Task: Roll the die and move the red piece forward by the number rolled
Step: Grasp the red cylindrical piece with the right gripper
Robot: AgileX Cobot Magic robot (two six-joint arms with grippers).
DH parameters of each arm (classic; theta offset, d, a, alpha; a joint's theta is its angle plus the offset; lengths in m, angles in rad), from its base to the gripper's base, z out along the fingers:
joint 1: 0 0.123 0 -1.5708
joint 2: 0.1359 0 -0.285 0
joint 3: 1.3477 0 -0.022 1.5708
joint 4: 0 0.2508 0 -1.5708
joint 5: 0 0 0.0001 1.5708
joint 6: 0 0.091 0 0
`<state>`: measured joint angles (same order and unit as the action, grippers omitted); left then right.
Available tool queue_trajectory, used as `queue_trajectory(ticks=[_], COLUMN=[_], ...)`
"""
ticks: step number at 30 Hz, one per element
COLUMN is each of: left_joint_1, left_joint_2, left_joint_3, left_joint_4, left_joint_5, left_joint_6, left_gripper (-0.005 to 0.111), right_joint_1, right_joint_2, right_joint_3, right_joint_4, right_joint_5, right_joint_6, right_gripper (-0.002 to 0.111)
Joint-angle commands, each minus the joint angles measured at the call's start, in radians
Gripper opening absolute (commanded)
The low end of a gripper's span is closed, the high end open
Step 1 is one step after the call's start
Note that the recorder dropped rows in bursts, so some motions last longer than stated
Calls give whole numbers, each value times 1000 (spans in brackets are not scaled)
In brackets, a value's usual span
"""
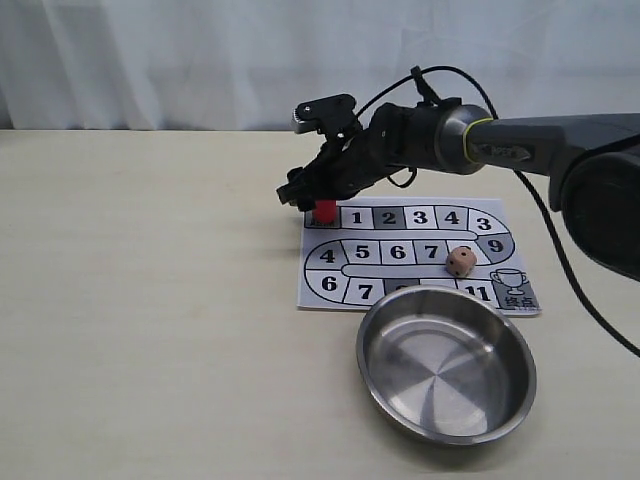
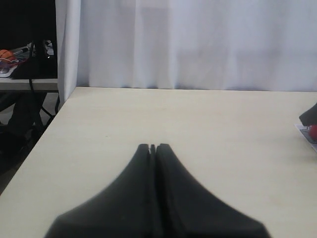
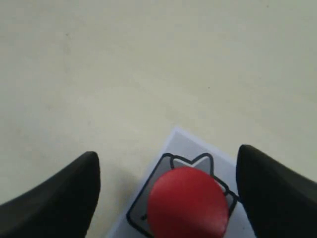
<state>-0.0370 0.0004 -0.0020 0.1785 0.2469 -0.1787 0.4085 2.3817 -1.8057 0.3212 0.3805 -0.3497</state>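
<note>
The red piece (image 1: 325, 210) stands upright on the start square at the far left corner of the paper board (image 1: 330, 290). My right gripper (image 1: 312, 200) hovers just above it, open; in the right wrist view the red piece (image 3: 188, 203) sits between the two dark fingers (image 3: 64, 193), which stand apart from it. The tan die (image 1: 461, 262) rests on the board near square 8, pips showing. My left gripper (image 2: 153, 147) is shut with nothing in it, over bare table; it does not show in the exterior view. A sliver of the red piece (image 2: 312, 131) appears at the left wrist view's edge.
A round steel bowl (image 1: 446, 362) sits in front of the board, near the table's front edge. A white curtain (image 1: 200, 60) hangs behind the table. The table's edge (image 2: 49, 124) and a cluttered desk show in the left wrist view.
</note>
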Motion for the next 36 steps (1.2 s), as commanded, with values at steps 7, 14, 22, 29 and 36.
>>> queue_trajectory(ticks=[7, 14, 22, 29, 36], left_joint_1=[-9, -9, -9, -9, -9], left_joint_2=[0, 0, 0, 0, 0], left_joint_3=[2, 2, 2, 2, 2], left_joint_4=[-4, -4, -4, -4, -4], left_joint_5=[-13, -13, -13, -13, -13], left_joint_6=[-3, -3, -3, -3, -3], left_gripper=[0, 0, 0, 0, 0], right_joint_1=[-3, -3, -3, -3, -25], right_joint_2=[2, 2, 2, -6, -72], right_joint_3=[-5, -5, -5, -7, -7], right_joint_4=[-50, -50, -54, -54, -54], right_joint_5=[13, 16, 46, 43, 59], right_joint_6=[-6, -1, -1, -1, -1], right_gripper=[72, 55, 11, 4, 4])
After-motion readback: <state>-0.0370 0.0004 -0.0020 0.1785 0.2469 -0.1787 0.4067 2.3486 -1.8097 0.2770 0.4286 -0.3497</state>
